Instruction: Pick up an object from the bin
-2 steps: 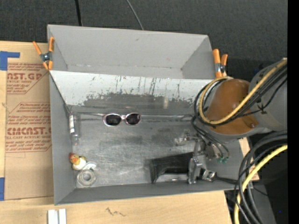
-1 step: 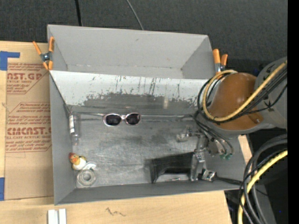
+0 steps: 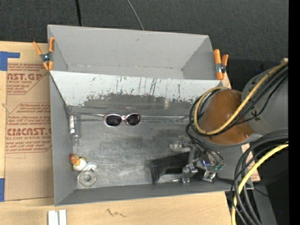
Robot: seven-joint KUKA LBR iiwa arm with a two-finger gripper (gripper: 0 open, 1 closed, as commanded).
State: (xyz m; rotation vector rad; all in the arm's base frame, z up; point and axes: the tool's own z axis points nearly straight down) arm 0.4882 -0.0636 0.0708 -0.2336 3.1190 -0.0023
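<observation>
My gripper [image 3: 197,162] is low in the bin's front right corner, under the arm's orange cover. It is right against the right end of a flat black rectangular thing [image 3: 166,168] that lies on the floor near the front wall. Whether that thing is gripped is hidden by the wrist. A pair of sunglasses [image 3: 123,120] with dark lenses and a pale frame lies well to the left, at the foot of the back wall.
In the front left corner sit a small yellow and orange toy duck [image 3: 76,161] and a clear round ring-shaped thing [image 3: 86,177]. A clear slim tube [image 3: 72,128] lies along the left wall. The arm and its cables cover the bin's right side.
</observation>
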